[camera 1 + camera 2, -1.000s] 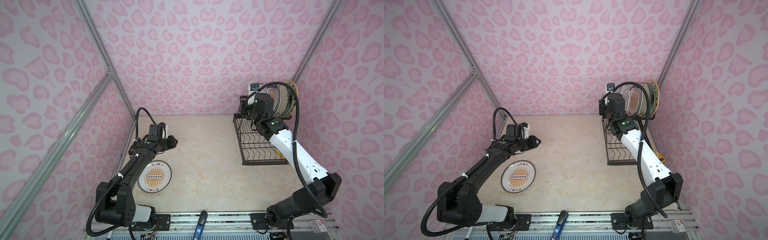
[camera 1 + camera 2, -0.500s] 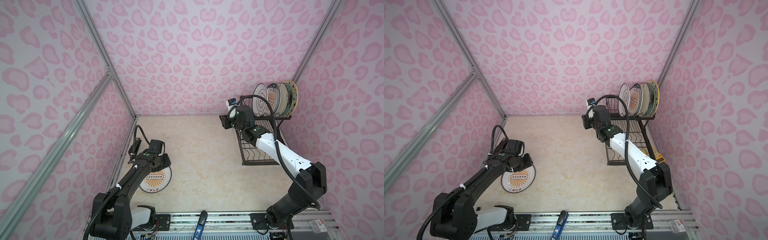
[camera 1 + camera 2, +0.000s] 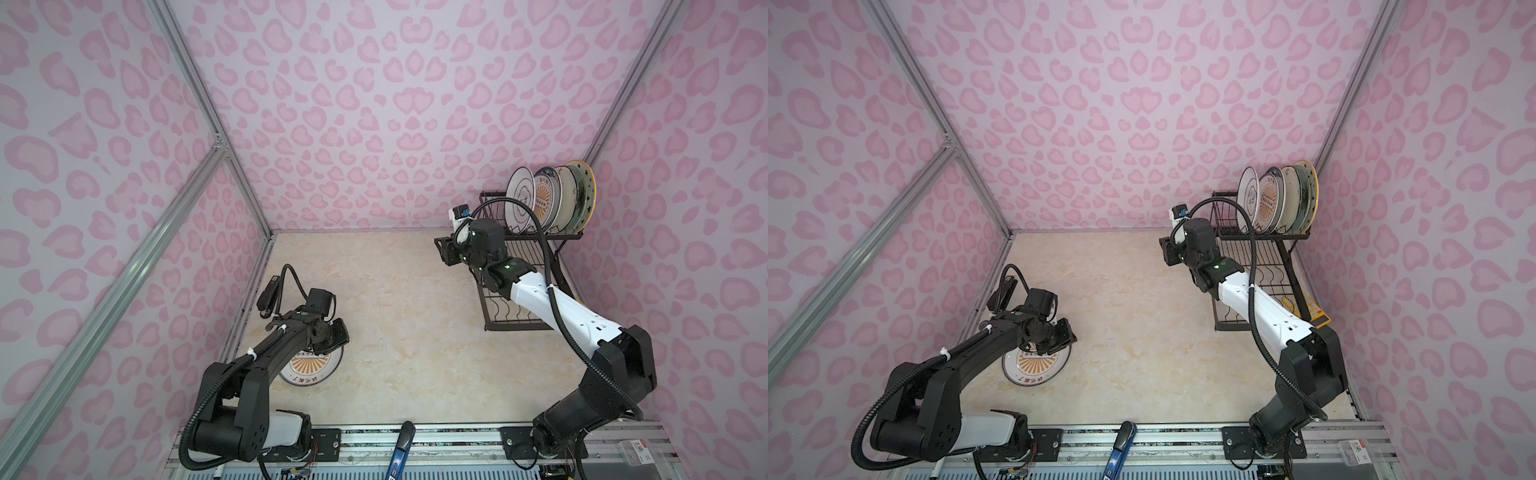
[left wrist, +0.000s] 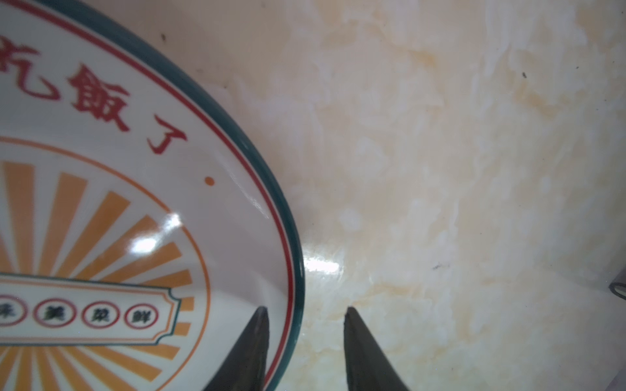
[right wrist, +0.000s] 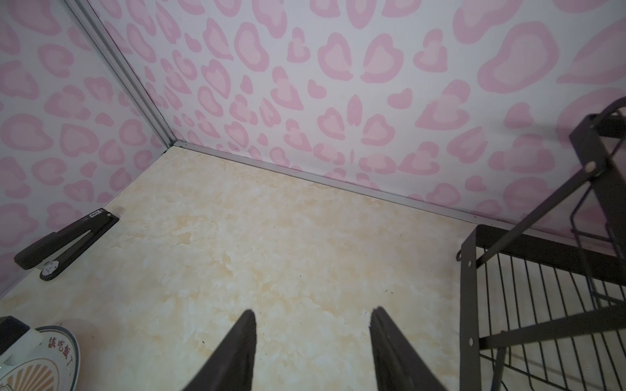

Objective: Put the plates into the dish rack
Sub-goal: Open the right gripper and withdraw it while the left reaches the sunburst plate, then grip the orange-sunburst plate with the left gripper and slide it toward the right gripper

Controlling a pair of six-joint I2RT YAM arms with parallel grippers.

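Left tool (image 4: 305, 309) lowered astride plate (image 4: 101, 220) rim, stapler (image 5: 67, 243) nearby, dish rack (image 5: 471, 287) apart

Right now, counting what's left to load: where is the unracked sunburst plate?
In both top views the sunburst plate lies flat on the table at the left, under the left gripper, whose open jaws straddle its rim.

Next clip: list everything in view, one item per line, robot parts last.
Round ceramic plates on edge: four visible, mixed patterns, rack's upper tier.
Orange-sunburst round plate: one, dark-green rim, flat on table, left.
Black wire two-tier dish rack: one, back right.
Black stapler: one, by left wall.
Blue-handled tool: one, front rail.
Beige marbled table: one, underneath everything.
Left gripper: open, straddling the flat plate's rim.
Right gripper: open, empty, beside the rack.
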